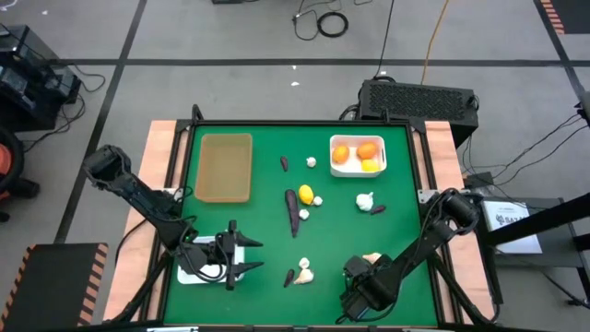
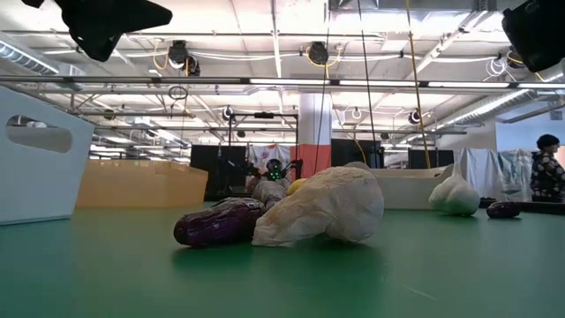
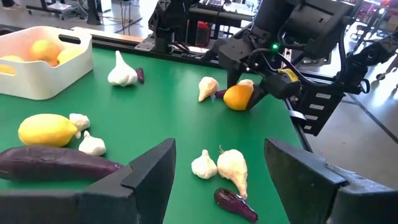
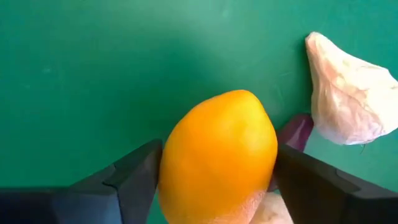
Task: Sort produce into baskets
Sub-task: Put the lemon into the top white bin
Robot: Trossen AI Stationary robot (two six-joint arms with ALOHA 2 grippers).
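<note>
Orange citrus [image 4: 217,155] is seated between the two fingers of the right claw [image 4: 214,177], at the near right part of the green worktop [image 1: 267,221], just beside a cream garlic bulb [image 4: 351,93] and a small purple piece [image 4: 297,132]. From the left wrist view the same fruit [image 3: 238,97] is seen framed by the right claw. Both fingers are seen touching or almost touching the skin; whether the pinch is firm cannot be told, so the claw is judged mid-closure on the fruit.

Handling, as judged:
- Round, smooth, waxy-looking skin: slip and roll-out are likely if it is squeezed off-centre. The hold is best taken across the widest part.
- Fairly firm and light; moderate force should be tolerated.
- The garlic just beside may be nudged on lift.

The destination is presumed to be the white tray [image 1: 358,169] at the far right, where other citrus is already held. The tan tray [image 1: 224,167] is at far left.

The left claw [image 1: 241,256] is held spread and empty, over a white tray [image 1: 191,274] at the near left.
</note>
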